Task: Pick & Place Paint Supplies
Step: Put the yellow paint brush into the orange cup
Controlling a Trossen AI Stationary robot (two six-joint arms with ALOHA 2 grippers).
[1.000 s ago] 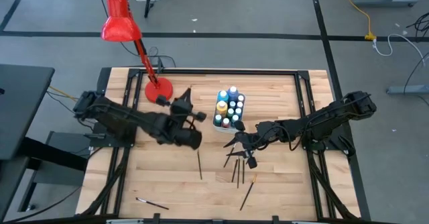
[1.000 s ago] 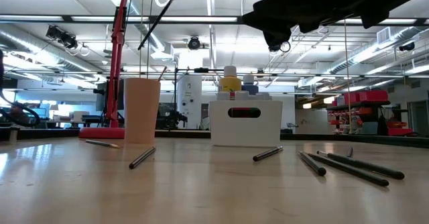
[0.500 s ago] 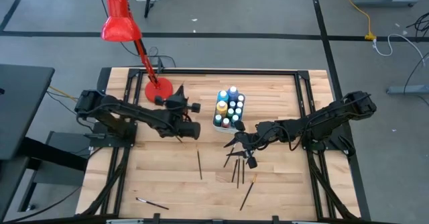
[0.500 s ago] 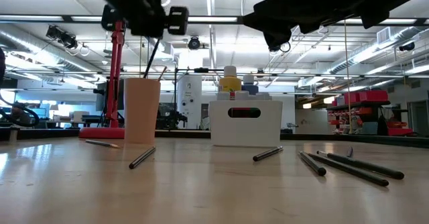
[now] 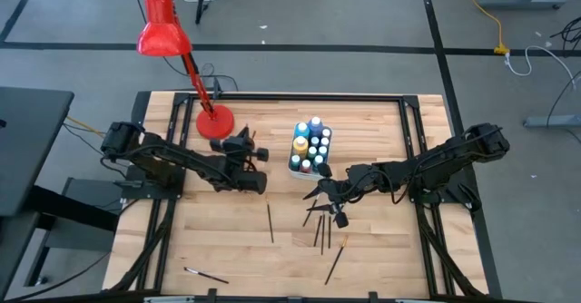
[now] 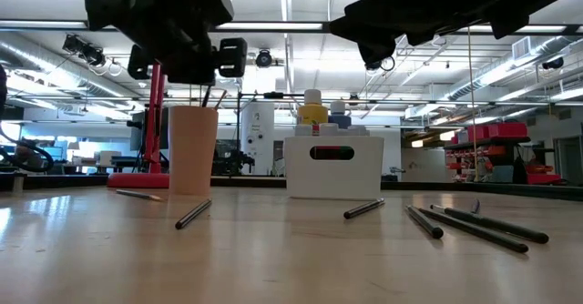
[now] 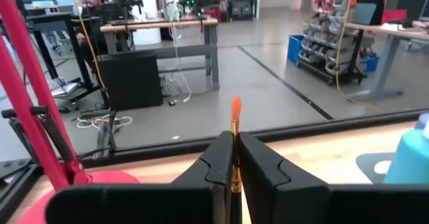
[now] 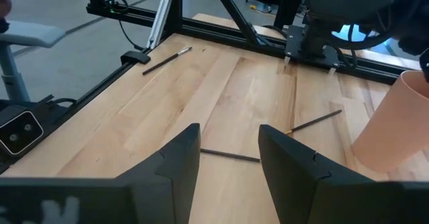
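Observation:
My left gripper (image 5: 247,154) hangs over the peach cup (image 6: 193,149) by the red lamp's base and is shut on a thin brush with an orange bristle tip (image 7: 235,108). My right gripper (image 5: 325,197) is open (image 8: 230,150) above several dark brushes (image 5: 320,229) that lie flat on the table. A white box (image 6: 332,166) stands on the table and holds the white-capped paint bottles (image 5: 311,145). Single brushes lie at the table's middle (image 5: 270,223) and near its left near corner (image 5: 207,274). My left gripper pinches the brush between its two fingers at the gold ferrule (image 7: 234,178), just below the bristles. The orange tip stands up past the fingertips. The brush is lifted clear of the table. Its handle is hidden behind the fingers; a thin dark shaft (image 6: 208,95) shows at the cup's rim.
The red desk lamp's base (image 5: 215,122) and pole (image 7: 30,103) stand close beside the cup, on its far left. The paint box sits to the right of the left gripper. Black rails (image 5: 272,95) frame the table. Bare wood lies toward the near edge.
My left gripper has come down and shifted toward the lamp base and the far edge, until it hangs just over the cup with the brush still in its shut fingers. The right arm has kept still.

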